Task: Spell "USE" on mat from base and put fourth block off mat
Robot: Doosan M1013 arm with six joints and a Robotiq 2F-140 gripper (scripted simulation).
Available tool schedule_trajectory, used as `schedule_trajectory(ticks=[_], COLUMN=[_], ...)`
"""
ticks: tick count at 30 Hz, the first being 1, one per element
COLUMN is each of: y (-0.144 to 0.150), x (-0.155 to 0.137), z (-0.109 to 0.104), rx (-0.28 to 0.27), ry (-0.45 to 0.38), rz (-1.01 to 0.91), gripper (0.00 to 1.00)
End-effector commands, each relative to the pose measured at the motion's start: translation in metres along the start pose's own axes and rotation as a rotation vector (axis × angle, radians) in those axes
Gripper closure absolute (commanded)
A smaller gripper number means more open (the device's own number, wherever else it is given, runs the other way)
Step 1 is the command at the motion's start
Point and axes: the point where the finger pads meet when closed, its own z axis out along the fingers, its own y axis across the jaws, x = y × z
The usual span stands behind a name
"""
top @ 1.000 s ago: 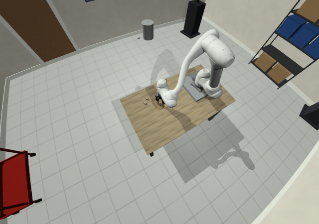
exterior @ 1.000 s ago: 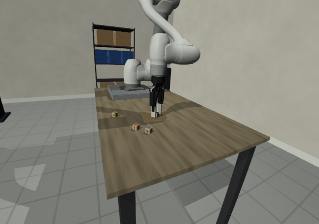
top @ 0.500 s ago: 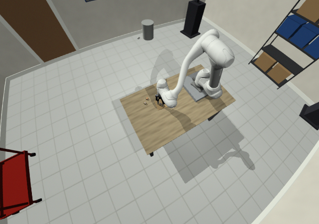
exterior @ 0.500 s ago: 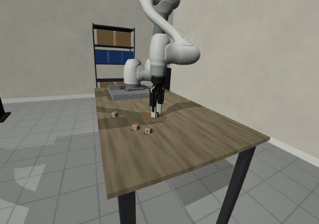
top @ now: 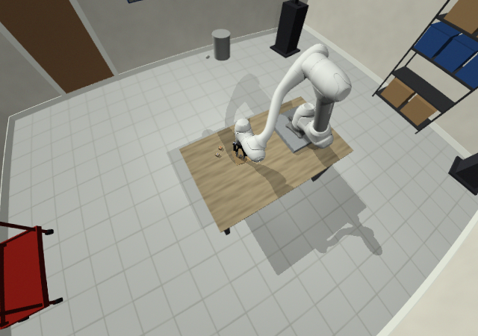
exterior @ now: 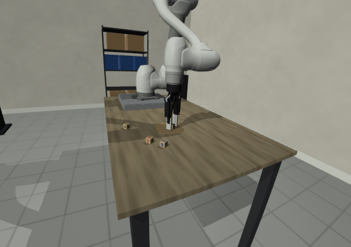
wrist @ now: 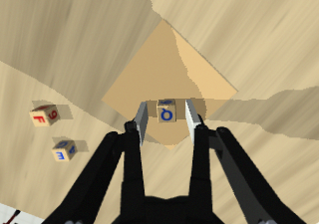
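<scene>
My gripper (top: 240, 155) (exterior: 172, 127) (wrist: 165, 109) is open, its fingertips low on both sides of a block (wrist: 166, 112) on the brown mat (exterior: 161, 129) (wrist: 150, 70). Gaps show between this block and both fingers. Its larger visible face bears a blue round sign like a Q; a smaller face above it in the wrist view has another blue sign. Off the mat lie a block with a red F and red 9 (wrist: 45, 115) and a block with a blue E (wrist: 64, 150). Another block (exterior: 126, 125) lies off the mat, nearer the table's left edge in the exterior view.
The wooden table (top: 239, 201) (exterior: 198, 159) carries the robot's grey base plate (top: 287, 134) (exterior: 141, 106). The arm hides part of the table in the top view. Its shadow crosses the mat. A shelf rack (exterior: 125, 51) stands beyond the base.
</scene>
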Motion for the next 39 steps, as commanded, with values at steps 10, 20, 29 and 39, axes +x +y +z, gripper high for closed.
schedule_trajectory(ticks=[10, 20, 29, 39], y=[0.0003, 0.0003, 0.0003, 0.0003], x=[0.0032, 0.0032, 0.0032, 0.0032], z=[0.003, 0.003, 0.003, 0.003], rx=[-0.001, -0.001, -0.001, -0.001], ry=[0.001, 0.001, 0.001, 0.001], rz=[-0.002, -0.002, -0.002, -0.002], gripper=[0.75, 0.75, 0.87, 0.87])
